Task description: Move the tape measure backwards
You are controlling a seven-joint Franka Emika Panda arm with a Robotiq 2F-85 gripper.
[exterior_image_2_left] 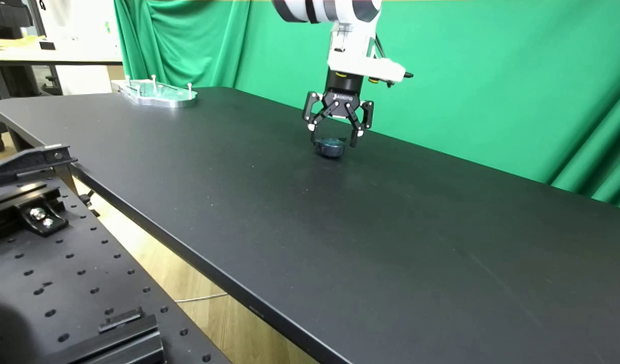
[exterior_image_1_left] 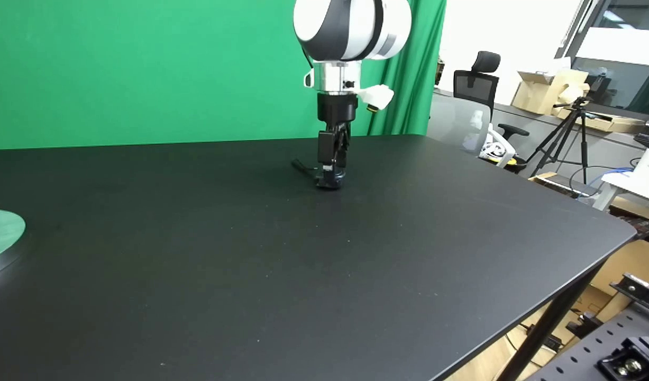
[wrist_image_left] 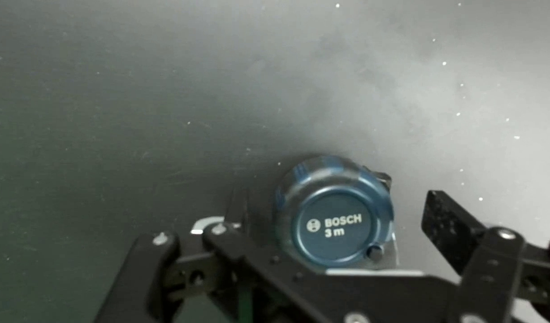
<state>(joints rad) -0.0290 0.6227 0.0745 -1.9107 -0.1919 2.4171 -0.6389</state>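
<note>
Plate [exterior_image_2_left: 112, 283], perforated and dark, occupies the lower left of an exterior view; black rail sections [exterior_image_2_left: 123, 344] are mounted on it. Next, a pale green slab [exterior_image_2_left: 160, 102] with upright pegs [exterior_image_2_left: 154, 84] stands on the black table [exterior_image_2_left: 239, 202], at its far left in the same view. Toward the middle, the gripper [exterior_image_2_left: 333, 145] points down, its two fingers spread apart, one on either side of the tape measure [exterior_image_2_left: 331, 149]. In an exterior view, a thin dark strip [exterior_image_1_left: 303, 168] lies just left of the tape measure. Left-hand finger [wrist_image_left: 230, 242] in the wrist view: near the tape measure; contact cannot be determined. Tape measure: flat on the table, toward the green curtain [exterior_image_2_left: 466, 76], with BOSCH 3 m marked on its blue upper face. Right-hand finger [wrist_image_left: 449, 229]: apart from it, gap visible. Beyond, the curtain extends behind the table to the right edge.
</note>
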